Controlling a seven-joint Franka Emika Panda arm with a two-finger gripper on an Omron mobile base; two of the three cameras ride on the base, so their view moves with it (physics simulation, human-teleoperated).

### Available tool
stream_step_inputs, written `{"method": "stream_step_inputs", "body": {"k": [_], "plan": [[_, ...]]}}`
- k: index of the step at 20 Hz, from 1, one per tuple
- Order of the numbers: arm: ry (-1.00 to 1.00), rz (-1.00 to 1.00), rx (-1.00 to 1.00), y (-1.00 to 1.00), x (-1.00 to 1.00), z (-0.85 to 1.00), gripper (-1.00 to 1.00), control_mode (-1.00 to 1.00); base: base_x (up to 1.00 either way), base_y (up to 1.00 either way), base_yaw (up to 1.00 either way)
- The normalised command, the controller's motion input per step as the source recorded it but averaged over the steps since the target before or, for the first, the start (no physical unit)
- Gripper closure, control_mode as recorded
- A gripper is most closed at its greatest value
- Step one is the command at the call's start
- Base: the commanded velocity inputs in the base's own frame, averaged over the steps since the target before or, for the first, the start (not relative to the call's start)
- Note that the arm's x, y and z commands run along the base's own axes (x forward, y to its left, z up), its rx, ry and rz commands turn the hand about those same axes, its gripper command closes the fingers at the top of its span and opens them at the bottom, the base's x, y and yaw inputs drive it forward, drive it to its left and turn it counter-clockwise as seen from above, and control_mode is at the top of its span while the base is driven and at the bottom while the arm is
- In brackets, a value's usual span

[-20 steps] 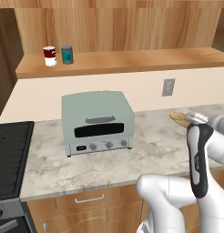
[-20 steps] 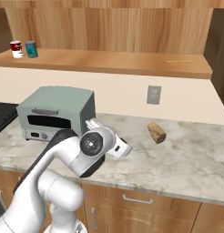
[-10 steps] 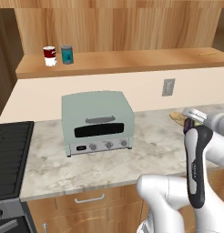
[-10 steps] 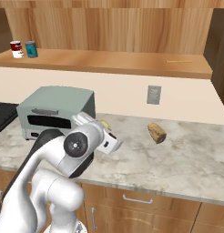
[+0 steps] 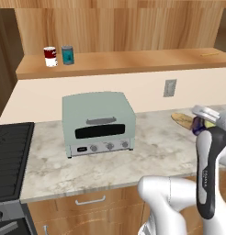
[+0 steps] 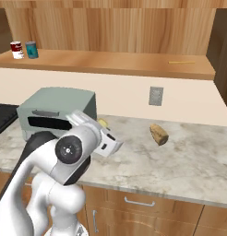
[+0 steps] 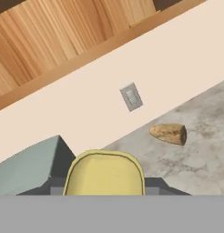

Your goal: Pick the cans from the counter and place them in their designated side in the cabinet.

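Yellow and rectangular with rounded corners, the flat top of the short blue can (image 7: 104, 173) is seen right at the hand (image 5: 203, 120), which is clamped on it above the marbled stone surface (image 5: 151, 156). The can's long axis cannot be told. The teal can (image 5: 67, 54) is stood upright on the smooth wooden cabinet (image 5: 133, 62), beside a red-and-white can (image 5: 50, 56).

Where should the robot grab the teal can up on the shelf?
Round its curved side, midway up, from the front: the teal can stands upright, the red-and-white can crowds its left, wood panel behind.
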Motion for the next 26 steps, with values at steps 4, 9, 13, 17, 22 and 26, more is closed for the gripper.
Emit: {"method": "stream_step_inputs", "body": {"k": [4, 9, 13, 17, 22, 26], "plan": [[0.0, 0.0, 0.0, 0.0, -0.34, 0.34, 1.0, -1.0, 0.0, 0.0, 0.0], [0.0, 0.0, 0.0, 0.0, -0.42, 0.22, 1.0, -1.0, 0.0, 0.0, 0.0], [0.0, 0.0, 0.0, 0.01, -0.44, 0.19, 1.0, -1.0, 0.0, 0.0, 0.0], [0.0, 0.0, 0.0, 0.13, -0.32, 0.12, 1.0, -1.0, 0.0, 0.0, 0.0], [0.0, 0.02, 0.0, 0.25, -0.19, 0.09, 1.0, -1.0, 0.0, 0.0, 0.0], [0.0, 0.03, 0.0, 0.29, -0.11, 0.14, 1.0, -1.0, 0.0, 0.0, 0.0]]}}
